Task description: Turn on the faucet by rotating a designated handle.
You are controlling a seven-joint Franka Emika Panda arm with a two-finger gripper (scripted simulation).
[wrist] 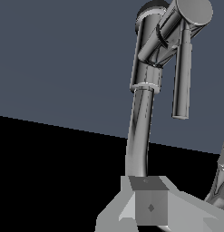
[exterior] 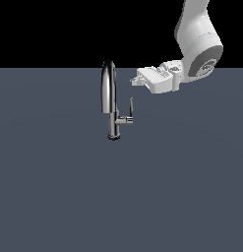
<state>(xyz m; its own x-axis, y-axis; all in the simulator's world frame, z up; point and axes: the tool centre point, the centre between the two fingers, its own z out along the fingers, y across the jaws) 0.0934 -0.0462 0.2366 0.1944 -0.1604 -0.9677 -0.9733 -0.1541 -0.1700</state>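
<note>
- One faucet stands upright on the grey-blue surface, a little toward the exterior view's left of centre; its arched spout curves over and ends pointing down on that left side of the post.
- One handle: a thin flat lever standing upright at the end of a short horizontal stub, on the exterior view's right of the post, much shorter than the spout.
- One white arm; its hand hangs in the air above and just to the exterior view's right of the handle, clear of it, fingertips aimed toward the spout's arch.
- Hand touches nothing and has nothing in its grip. How far apart the fingers sit, I cannot tell: in the exterior view they merge into one pale block.
- Wrist view: handle and stub sit close in front of the camera, post and spout beside them, one grey finger in the foreground.
- Spout arch sits level with the hand, near its fingertips; open air between hand and lever.
</note>
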